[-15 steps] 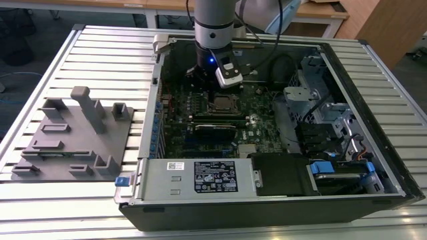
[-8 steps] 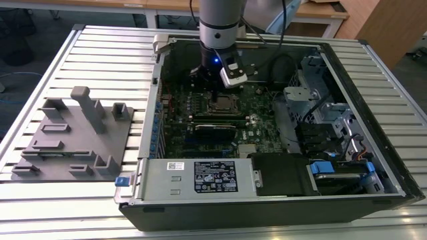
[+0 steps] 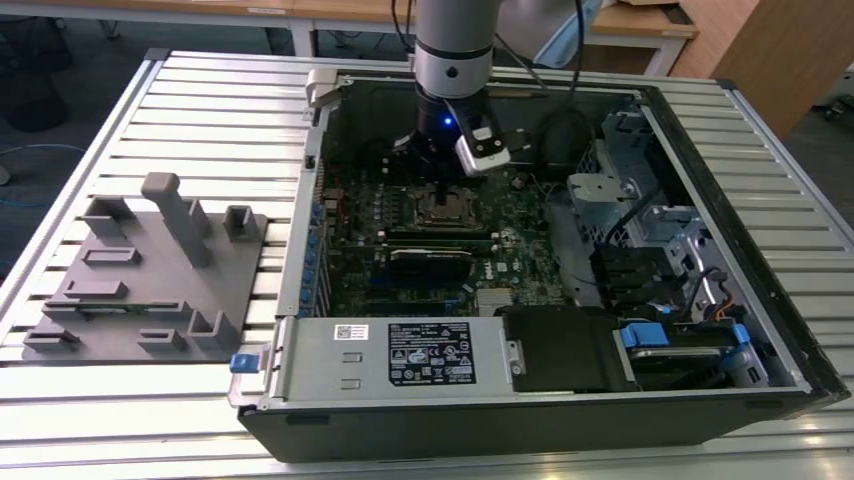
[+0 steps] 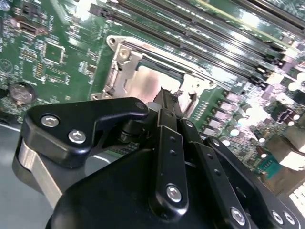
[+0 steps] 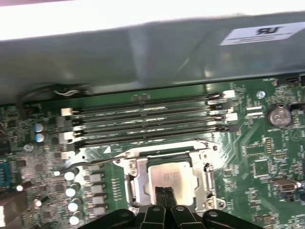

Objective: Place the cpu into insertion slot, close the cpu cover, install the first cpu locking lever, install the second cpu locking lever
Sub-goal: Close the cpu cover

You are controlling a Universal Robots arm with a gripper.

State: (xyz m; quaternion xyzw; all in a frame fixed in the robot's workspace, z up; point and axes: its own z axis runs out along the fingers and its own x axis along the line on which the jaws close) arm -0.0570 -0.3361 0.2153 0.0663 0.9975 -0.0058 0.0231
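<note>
Black metal gripper [image 5: 165, 192] nearest: my fingers are shut together, empty, tips just over the dull silver square cpu [image 5: 172, 172] seated in the silver-rimmed insertion slot [image 5: 208, 164]. The thin silvery cpu cover [image 5: 138, 177] looks down. I'd press straight, no skidding.

Open on top, the computer case [image 3: 747, 130] leaves a straight drop to the insertion slot [image 3: 454, 213], where the tool [image 3: 445, 195] stands. The memory slots [image 5: 147, 121] (four long rows) lie just beside it; the drive cage [image 3: 654, 235], black cables [image 3: 561, 135] and the case walls crowd the sides
</note>
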